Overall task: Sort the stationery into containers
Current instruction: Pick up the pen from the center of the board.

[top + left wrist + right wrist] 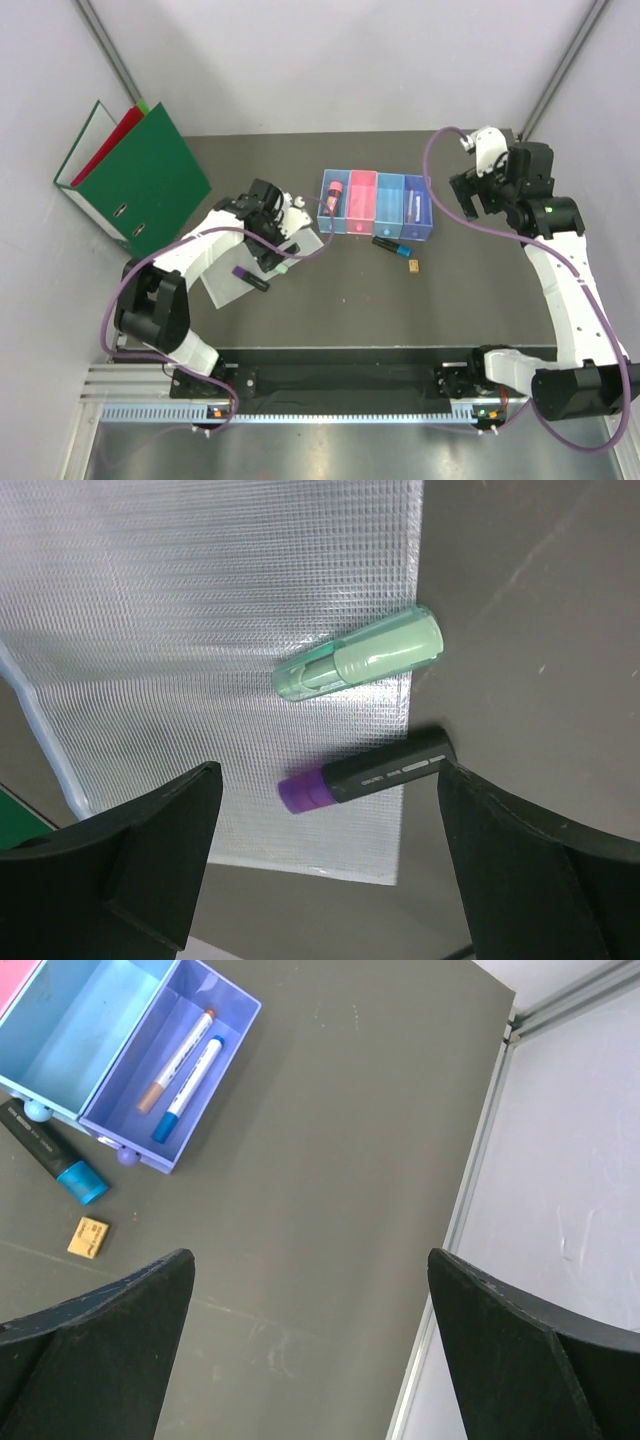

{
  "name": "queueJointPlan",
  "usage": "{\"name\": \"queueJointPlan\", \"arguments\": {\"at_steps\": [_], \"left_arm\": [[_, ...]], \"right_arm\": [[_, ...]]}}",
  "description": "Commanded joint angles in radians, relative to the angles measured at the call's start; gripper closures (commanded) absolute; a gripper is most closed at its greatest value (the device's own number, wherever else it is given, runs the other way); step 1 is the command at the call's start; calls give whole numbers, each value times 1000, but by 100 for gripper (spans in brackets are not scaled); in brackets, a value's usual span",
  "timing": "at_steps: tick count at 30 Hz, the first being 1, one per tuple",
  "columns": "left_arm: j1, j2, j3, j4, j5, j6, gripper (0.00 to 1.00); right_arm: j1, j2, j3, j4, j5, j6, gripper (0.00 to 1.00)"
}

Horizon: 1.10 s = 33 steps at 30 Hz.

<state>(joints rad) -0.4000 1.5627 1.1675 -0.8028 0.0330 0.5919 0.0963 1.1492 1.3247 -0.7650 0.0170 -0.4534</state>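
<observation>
Four joined bins stand at the table's middle: light blue (326, 213), pink (362, 205), blue (389, 205) and purple (416, 222). A pink-capped glue stick (333, 197) lies in the light blue bin. Two pens (182, 1065) lie in the purple bin (140, 1148). A green highlighter (360, 665) and a purple-capped black marker (365, 772) lie at the edge of a clear sleeve (200, 630). My left gripper (330, 850) is open and empty above the highlighter. A blue-capped black marker (50, 1150) and a tan block (88, 1238) lie in front of the bins. My right gripper (310, 1330) is open and empty, high at the far right.
Green and red ring binders (140, 180) stand at the back left. The table's right edge and a metal rail (470, 1190) run beside my right gripper. The blue bin (90, 1020) shows nothing inside.
</observation>
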Motion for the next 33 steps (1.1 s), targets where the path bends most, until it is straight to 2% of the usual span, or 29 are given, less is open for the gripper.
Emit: {"name": "queueJointPlan", "arguments": {"at_steps": [1,5,10,20,27,33], "left_arm": [[1,-59,-49,108,54,290,7],[6,-17,-17,77,122,474,9],[6,92,69,11,189,566,13],[12,177,20,23,134,758,16],[16,207,-12,34,128,790,18],[16,232,-34,53,128,778,24]], "right_arm": [[22,-16,59,0,27,-2,0],[29,-13,61,-2,34,7,1],[29,-25,47,-8,47,1,0],[33,-25,31,-4,70,-21,0],[42,-6,39,1,66,-13,0],[46,0,41,6,70,-19,0]]}}
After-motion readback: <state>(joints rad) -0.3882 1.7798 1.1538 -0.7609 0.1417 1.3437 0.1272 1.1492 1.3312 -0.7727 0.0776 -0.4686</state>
